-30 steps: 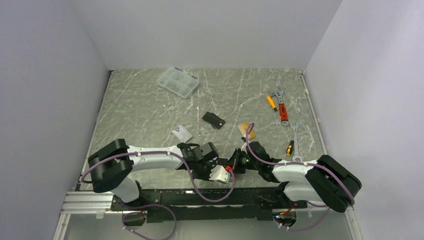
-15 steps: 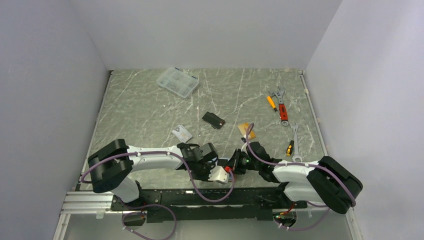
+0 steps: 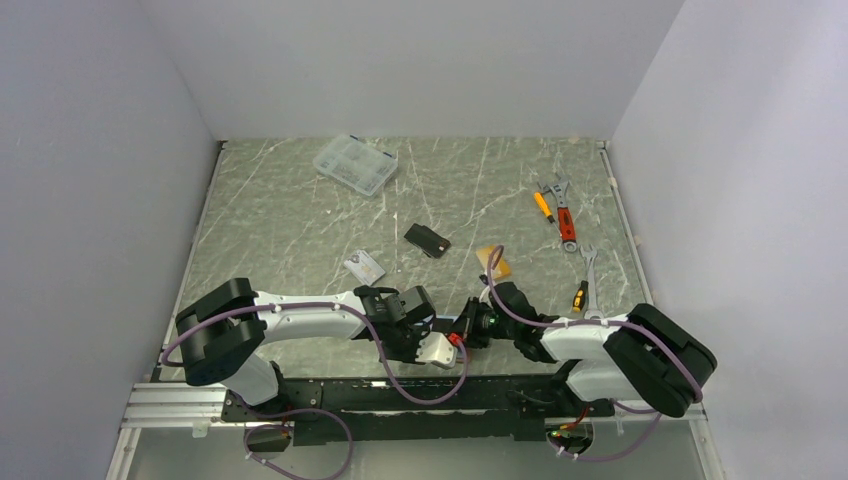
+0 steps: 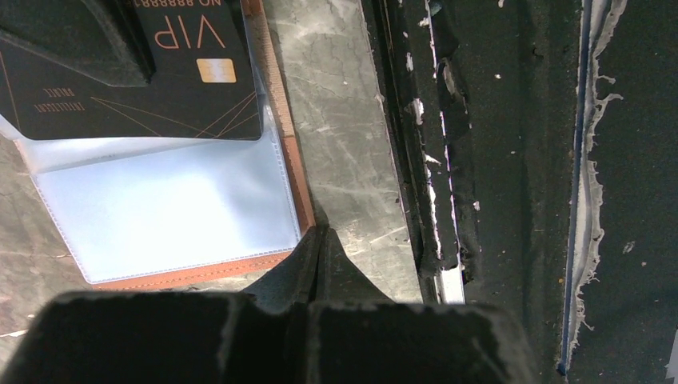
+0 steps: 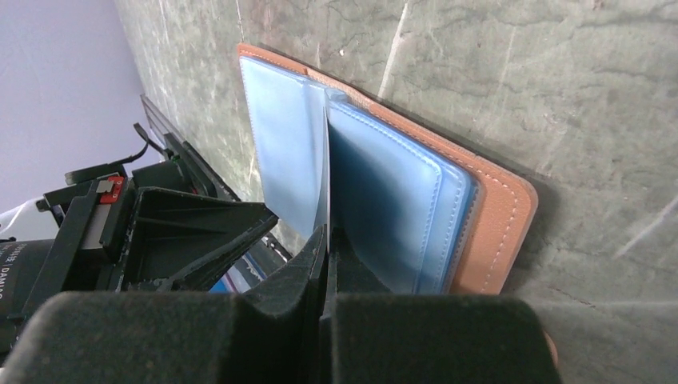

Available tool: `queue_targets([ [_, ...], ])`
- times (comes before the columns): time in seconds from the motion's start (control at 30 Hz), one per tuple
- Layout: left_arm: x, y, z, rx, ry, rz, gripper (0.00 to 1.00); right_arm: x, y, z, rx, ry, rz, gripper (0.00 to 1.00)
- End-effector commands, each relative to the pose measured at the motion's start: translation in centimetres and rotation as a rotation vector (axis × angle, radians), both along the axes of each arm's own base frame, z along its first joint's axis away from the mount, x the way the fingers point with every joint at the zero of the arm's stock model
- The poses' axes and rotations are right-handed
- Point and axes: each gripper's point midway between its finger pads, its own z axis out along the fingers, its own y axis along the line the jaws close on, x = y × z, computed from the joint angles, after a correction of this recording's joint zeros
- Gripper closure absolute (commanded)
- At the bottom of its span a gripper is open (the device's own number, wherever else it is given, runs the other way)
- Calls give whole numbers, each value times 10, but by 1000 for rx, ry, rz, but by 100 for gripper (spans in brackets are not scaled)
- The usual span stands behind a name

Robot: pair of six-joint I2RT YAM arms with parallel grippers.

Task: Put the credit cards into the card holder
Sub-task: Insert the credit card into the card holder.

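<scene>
While open, holder (image 5: 392,200) in right gripper (image 5: 327,240)

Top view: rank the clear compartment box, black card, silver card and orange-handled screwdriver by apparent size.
1. the clear compartment box, plainly the largest.
2. the black card and the silver card: these look about alike, so they are not ranked.
3. the orange-handled screwdriver, short and thin, the smallest.

The card holder (image 5: 496,216) lies open at the counter's (image 3: 300,210) near edge, between the left tool (image 4: 321,240) and right tool (image 5: 328,240). Three credit cards (image 3: 427,240) lie behind it, a compartment box (image 3: 354,164) back left, wrenches (image 3: 565,215) back right.
</scene>
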Motion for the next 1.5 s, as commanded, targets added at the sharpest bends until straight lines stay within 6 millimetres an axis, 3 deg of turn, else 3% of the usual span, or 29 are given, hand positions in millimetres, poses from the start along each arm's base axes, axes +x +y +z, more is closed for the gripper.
queue_targets([
  [0.0, -8, 4, 4, -4, 29, -8, 100, 3, -10, -18, -86, 3, -29, 100],
  [0.6, -9, 4, 5, -7, 35, -13, 100, 18, -17, -28, -128, -19, -117, 100],
  [1.07, -7, 2, 6, -7, 29, -7, 100, -3, -15, -23, -89, 7, -31, 100],
  [1.3, -7, 2, 7, -5, 27, -8, 100, -15, -3, -30, -75, 62, 59, 100],
  [1.47, -7, 3, 7, -7, 26, -8, 100, -18, -5, -33, -96, 75, 72, 100],
])
